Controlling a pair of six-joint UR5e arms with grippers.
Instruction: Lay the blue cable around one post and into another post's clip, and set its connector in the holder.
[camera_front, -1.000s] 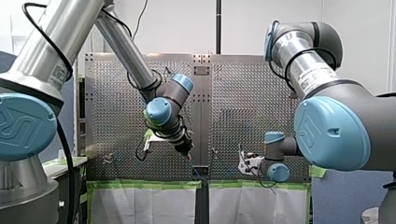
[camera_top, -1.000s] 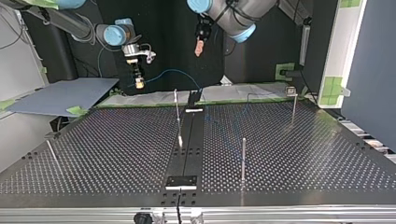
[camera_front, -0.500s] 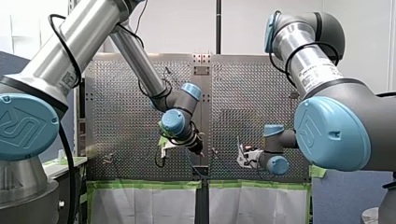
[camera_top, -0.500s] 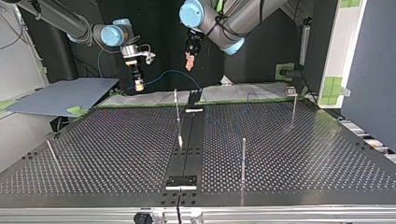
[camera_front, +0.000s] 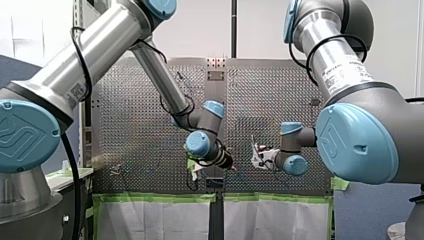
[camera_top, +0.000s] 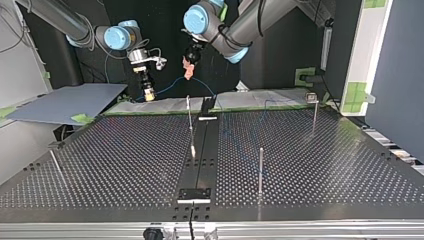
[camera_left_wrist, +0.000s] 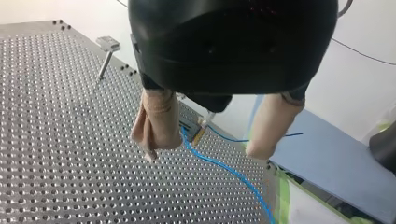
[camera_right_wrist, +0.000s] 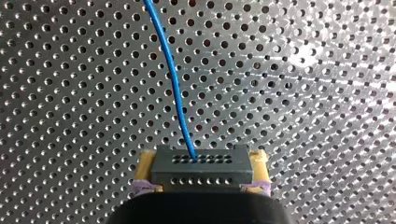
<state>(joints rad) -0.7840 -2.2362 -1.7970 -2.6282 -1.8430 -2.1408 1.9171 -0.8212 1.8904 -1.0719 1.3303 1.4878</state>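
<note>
My right gripper, with yellow pads, is shut on the dark grey connector. The blue cable runs out of the connector's face, away over the perforated table. In the top view my right gripper hangs behind the table's far edge, and the cable arcs from it towards the view's right. My left gripper is open. Its beige fingers straddle the cable from above without touching it. In the top view my left gripper hovers just above the cable's arc.
Thin metal posts stand on the table: one near the middle, one nearer the camera, one with a clip on top at the top view's right, and a leaning one at its left. A black holder plate sits at the near edge.
My left arm has swung towards the top view's left and lower, bringing its open gripper over the cable. My right gripper, still holding the connector, has risen.
</note>
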